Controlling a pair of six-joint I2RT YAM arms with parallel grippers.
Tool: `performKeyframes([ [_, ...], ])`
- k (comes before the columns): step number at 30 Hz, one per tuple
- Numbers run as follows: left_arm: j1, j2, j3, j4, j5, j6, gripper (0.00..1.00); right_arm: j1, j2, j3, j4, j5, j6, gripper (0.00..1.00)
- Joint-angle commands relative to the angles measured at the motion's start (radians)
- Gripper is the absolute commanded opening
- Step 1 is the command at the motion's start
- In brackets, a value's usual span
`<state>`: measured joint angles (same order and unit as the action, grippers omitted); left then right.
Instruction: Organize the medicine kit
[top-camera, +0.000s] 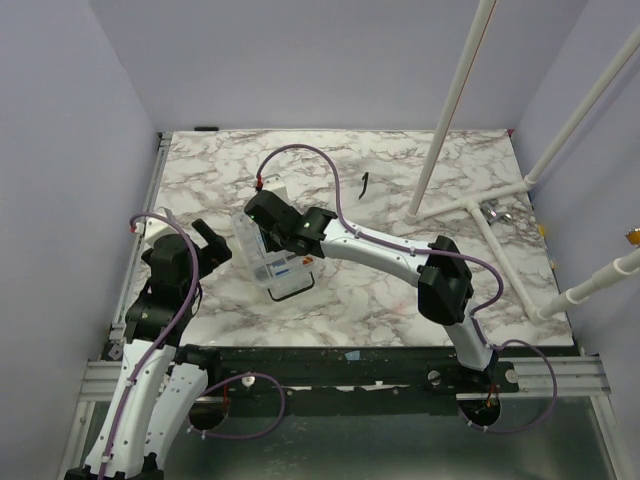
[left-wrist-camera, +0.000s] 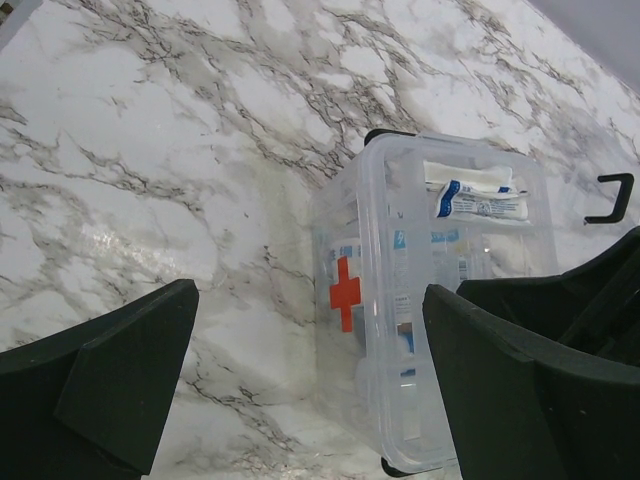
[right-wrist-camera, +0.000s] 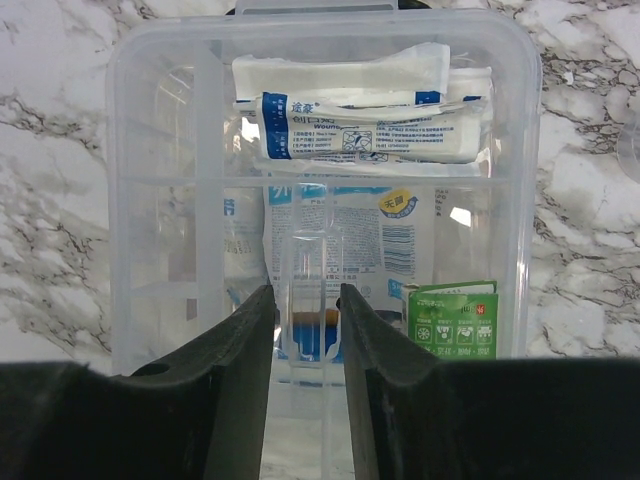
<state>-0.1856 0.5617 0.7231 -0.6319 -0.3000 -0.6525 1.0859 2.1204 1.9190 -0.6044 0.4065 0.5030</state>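
Note:
The medicine kit (top-camera: 277, 264) is a clear plastic box with a red cross (left-wrist-camera: 345, 292) on its side and its lid off. It holds white and blue bandage packets (right-wrist-camera: 365, 125), a printed sachet and a green packet (right-wrist-camera: 455, 320). My right gripper (right-wrist-camera: 307, 300) is over the box, its jaws partly open around a clear handle (right-wrist-camera: 308, 275); in the top view it (top-camera: 270, 222) sits on the box's far end. My left gripper (left-wrist-camera: 310, 300) is wide open and empty, just left of the box (left-wrist-camera: 440, 290), and also shows in the top view (top-camera: 215, 243).
A small black clip (top-camera: 366, 184) lies on the marble table (top-camera: 400, 290) behind the box. A white pipe frame (top-camera: 470, 205) stands at the right back. Purple walls close in the sides.

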Motion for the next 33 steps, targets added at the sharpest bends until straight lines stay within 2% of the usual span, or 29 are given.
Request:
performKeyframes([
  [1,-0.003,0.008,0.005,-0.004,-0.019,0.007,0.99,0.006,-0.042,0.008,-0.012,0.030,-0.020,0.37],
  [11,-0.002,0.024,0.002,0.002,-0.010,0.014,0.98,-0.012,-0.125,0.021,0.007,0.098,-0.060,0.50],
  [20,-0.002,0.042,0.000,0.010,0.011,0.021,0.99,-0.168,-0.232,-0.131,0.061,0.080,-0.067,0.51],
  [27,-0.003,0.049,-0.002,0.017,0.035,0.033,0.99,-0.301,-0.243,-0.247,0.138,0.045,-0.040,0.51],
  [33,-0.002,0.055,-0.008,0.031,0.065,0.044,0.99,-0.345,-0.179,-0.269,0.195,0.147,-0.034,0.62],
])
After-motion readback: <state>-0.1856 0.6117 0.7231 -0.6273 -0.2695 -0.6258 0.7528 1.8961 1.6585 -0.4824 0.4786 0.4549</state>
